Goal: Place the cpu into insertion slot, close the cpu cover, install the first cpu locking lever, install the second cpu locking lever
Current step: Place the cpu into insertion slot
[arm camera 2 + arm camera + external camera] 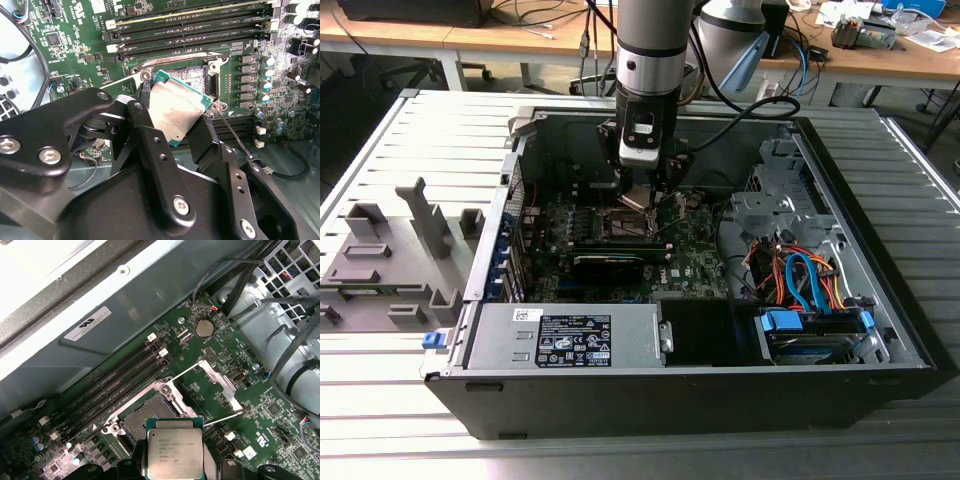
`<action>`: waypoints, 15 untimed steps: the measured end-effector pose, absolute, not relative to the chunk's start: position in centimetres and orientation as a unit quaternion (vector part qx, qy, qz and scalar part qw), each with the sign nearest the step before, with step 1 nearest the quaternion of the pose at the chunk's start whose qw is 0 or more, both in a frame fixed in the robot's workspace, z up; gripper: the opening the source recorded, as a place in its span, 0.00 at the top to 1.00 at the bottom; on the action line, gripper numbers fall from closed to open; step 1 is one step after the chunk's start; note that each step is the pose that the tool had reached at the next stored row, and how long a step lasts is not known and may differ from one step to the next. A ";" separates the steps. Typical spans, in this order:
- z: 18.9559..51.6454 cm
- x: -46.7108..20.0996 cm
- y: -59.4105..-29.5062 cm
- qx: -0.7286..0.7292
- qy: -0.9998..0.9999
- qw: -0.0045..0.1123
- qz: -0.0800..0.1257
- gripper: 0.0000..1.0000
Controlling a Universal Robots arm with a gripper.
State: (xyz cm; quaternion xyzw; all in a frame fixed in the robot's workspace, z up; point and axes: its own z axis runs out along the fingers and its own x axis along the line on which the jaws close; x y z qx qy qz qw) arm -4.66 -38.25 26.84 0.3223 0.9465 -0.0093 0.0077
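Hovering over the insertion slot [150, 407], my gripper [172, 125] is clamped on the cpu [175, 452] by its edges, sparing its contacts, I judge; the cpu cover [218, 380] stands swung open, leaving it bare.

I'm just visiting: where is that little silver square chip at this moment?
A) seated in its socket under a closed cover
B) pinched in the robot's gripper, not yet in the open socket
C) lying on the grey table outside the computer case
B: the gripper is shut on the cpu, the insertion slot lies bare, and the cpu cover stands swung open.
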 end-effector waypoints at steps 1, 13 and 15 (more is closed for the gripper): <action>26.8 -4.7 -38.3 0.323 0.946 0.008 -0.009 0.46; 26.8 -4.7 -38.3 0.326 0.945 0.008 -0.009 0.46; 26.8 -4.7 -38.3 0.327 0.945 0.008 -0.009 0.46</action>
